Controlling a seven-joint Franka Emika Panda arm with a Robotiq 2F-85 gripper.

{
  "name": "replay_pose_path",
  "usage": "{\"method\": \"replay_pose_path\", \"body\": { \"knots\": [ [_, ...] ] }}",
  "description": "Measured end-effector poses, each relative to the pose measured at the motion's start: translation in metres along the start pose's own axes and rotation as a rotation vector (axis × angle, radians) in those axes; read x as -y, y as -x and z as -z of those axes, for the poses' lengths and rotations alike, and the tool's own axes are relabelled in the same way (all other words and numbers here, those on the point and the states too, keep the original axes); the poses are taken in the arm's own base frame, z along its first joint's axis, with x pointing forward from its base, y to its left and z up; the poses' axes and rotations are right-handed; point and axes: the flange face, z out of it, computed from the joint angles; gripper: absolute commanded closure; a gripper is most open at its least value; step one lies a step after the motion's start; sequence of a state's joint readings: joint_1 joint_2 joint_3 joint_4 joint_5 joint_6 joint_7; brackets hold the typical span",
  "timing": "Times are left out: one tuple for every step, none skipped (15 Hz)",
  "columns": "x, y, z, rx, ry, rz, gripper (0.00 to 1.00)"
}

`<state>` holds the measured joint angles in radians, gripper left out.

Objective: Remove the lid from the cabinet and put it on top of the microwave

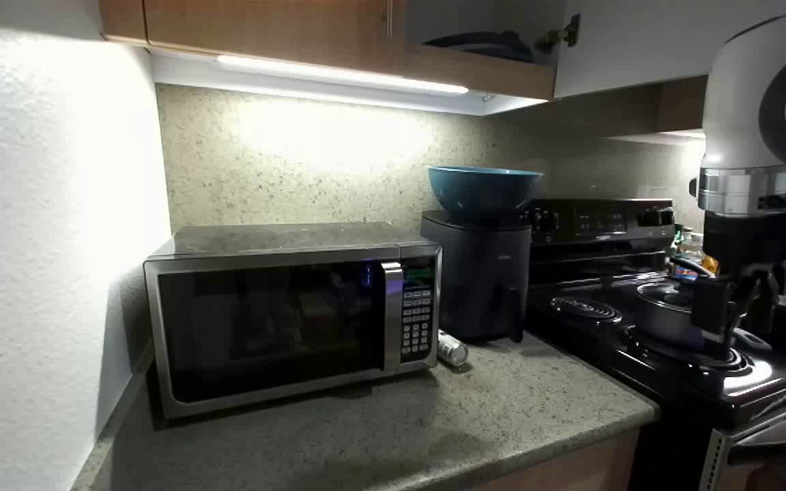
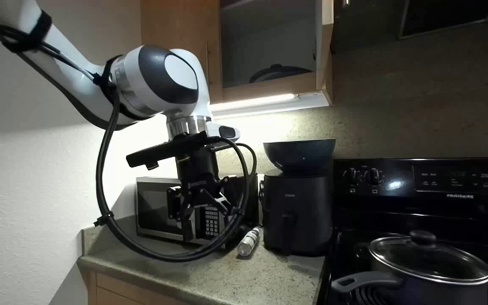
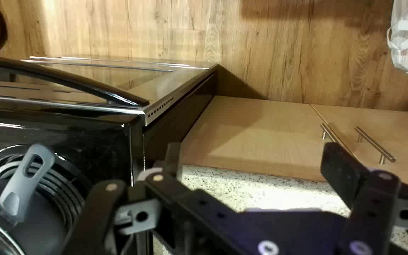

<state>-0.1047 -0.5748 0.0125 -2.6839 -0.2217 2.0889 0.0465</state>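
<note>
The lid shows as a dark, low domed shape with a knob on the shelf of the open cabinet, in both exterior views; its glass centre cannot be made out. The cabinet has brown fronts and a lit strip beneath; it also shows in an exterior view. The microwave stands on the counter below, and is partly hidden by the arm in an exterior view. My gripper is open, empty and pointing down over the counter's front, well below and apart from the lid. It shows in both exterior views.
A blue bowl sits on a tall dark appliance beside the microwave. A can lies on the counter. The open cabinet door sticks out. A lidded pan stands on the stove.
</note>
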Motion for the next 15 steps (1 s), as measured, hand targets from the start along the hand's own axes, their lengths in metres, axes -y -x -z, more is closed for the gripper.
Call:
{"method": "replay_pose_path", "body": {
  "knots": [
    [0.0,0.0,0.0,0.0,0.0,0.0,0.0],
    [0.0,0.0,0.0,0.0,0.0,0.0,0.0],
    [0.0,0.0,0.0,0.0,0.0,0.0,0.0],
    [0.0,0.0,0.0,0.0,0.0,0.0,0.0],
    [0.0,0.0,0.0,0.0,0.0,0.0,0.0],
    [0.0,0.0,0.0,0.0,0.0,0.0,0.0],
    [0.0,0.0,0.0,0.0,0.0,0.0,0.0],
    [0.0,0.0,0.001,-0.002,0.0,0.002,0.0],
    [0.002,-0.003,0.004,-0.021,0.003,0.005,0.0],
    [0.004,-0.01,0.013,-0.067,0.018,0.014,0.0],
    [0.009,-0.019,0.026,-0.124,0.038,0.028,0.0],
    [0.015,-0.028,0.044,-0.181,0.056,0.045,0.0],
    [0.023,-0.036,0.066,-0.236,0.073,0.066,0.0],
    [0.033,-0.043,0.091,-0.292,0.092,0.088,0.0],
    [0.042,-0.048,0.116,-0.346,0.106,0.105,0.0]
  ]
}}
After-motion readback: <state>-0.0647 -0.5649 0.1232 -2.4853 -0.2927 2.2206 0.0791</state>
